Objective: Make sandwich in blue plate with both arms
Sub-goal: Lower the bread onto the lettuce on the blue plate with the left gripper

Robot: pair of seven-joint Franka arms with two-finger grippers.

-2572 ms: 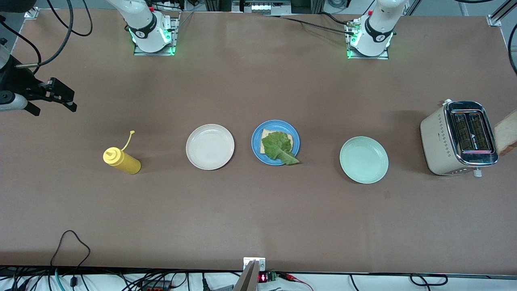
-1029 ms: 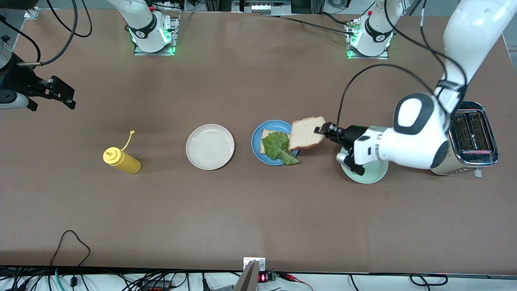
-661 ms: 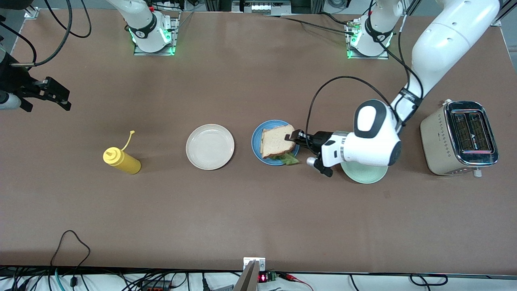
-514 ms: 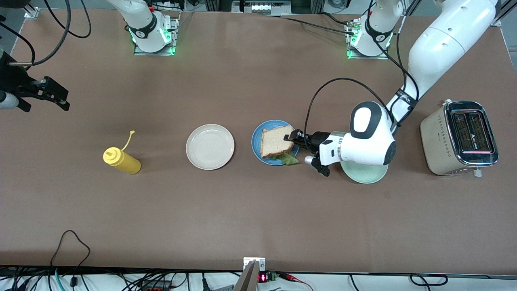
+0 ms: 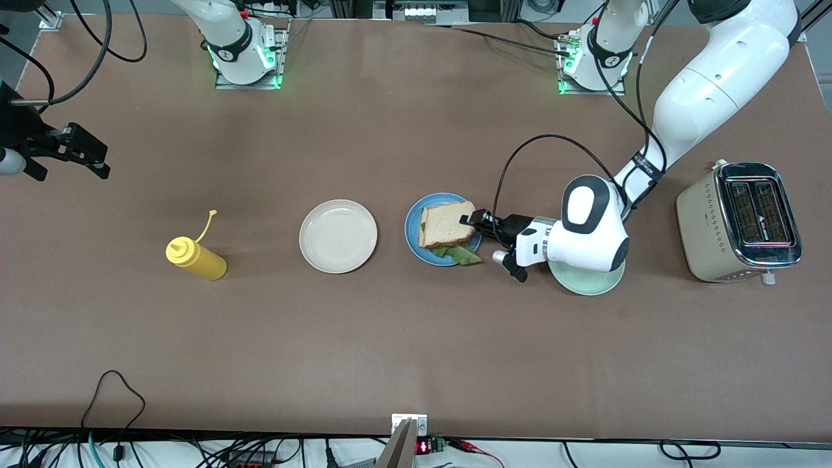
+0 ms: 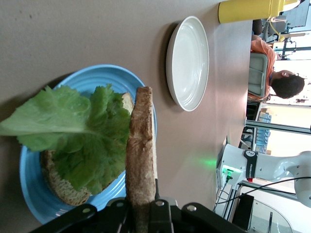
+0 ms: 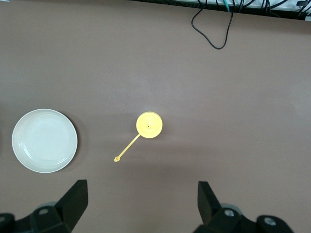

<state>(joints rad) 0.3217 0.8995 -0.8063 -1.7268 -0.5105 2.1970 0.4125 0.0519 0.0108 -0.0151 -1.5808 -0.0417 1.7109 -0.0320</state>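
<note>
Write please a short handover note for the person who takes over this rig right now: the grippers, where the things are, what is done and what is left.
Left gripper: shut on the top bread slice, over the blue plate.
Right gripper: open, holding nothing, high over the yellow squeeze bottle at the right arm's end of the table; this arm waits.
Done: bottom slice and lettuce leaf lie in the blue plate.
Left: the wrist view shows the top slice apart from the lettuce at its free end, so lower it flat, open the gripper and pull the arm away. The white plate is bare.
</note>
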